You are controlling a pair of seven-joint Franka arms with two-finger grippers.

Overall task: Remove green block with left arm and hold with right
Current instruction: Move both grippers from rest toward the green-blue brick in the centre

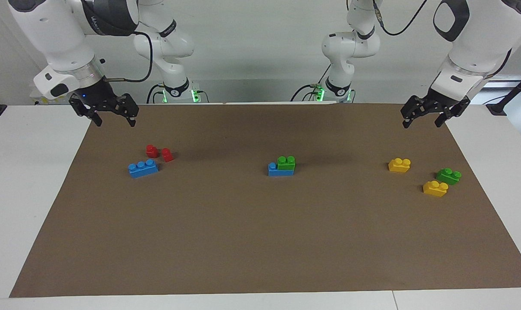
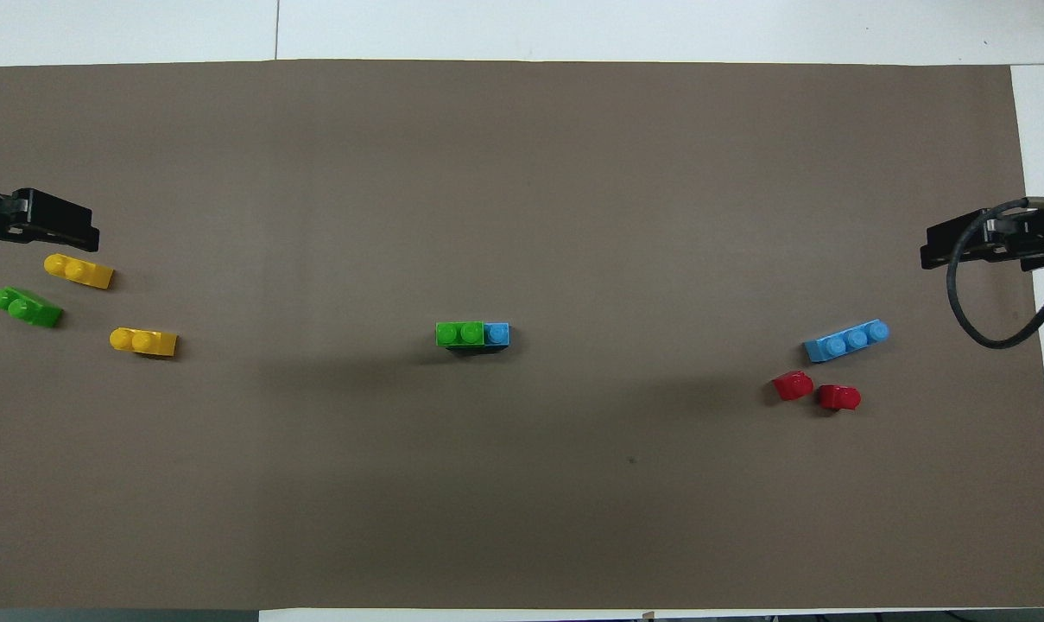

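Observation:
A green block (image 1: 286, 162) (image 2: 459, 333) sits stacked on a blue three-stud brick (image 1: 277, 172) (image 2: 497, 333) in the middle of the brown mat, leaving one blue stud bare. A second green block (image 1: 448, 175) (image 2: 25, 307) lies loose at the left arm's end of the table. My left gripper (image 1: 422, 124) (image 2: 34, 220) hangs open and empty over the mat's edge at that end. My right gripper (image 1: 115, 121) (image 2: 988, 242) hangs open and empty over the mat's edge at the right arm's end. Both are well apart from the stack.
Two yellow bricks (image 1: 399, 165) (image 1: 435, 188) lie beside the loose green block. A loose blue three-stud brick (image 1: 143, 168) and two small red bricks (image 1: 151, 150) (image 1: 167, 154) lie toward the right arm's end. The brown mat (image 1: 260, 241) covers the white table.

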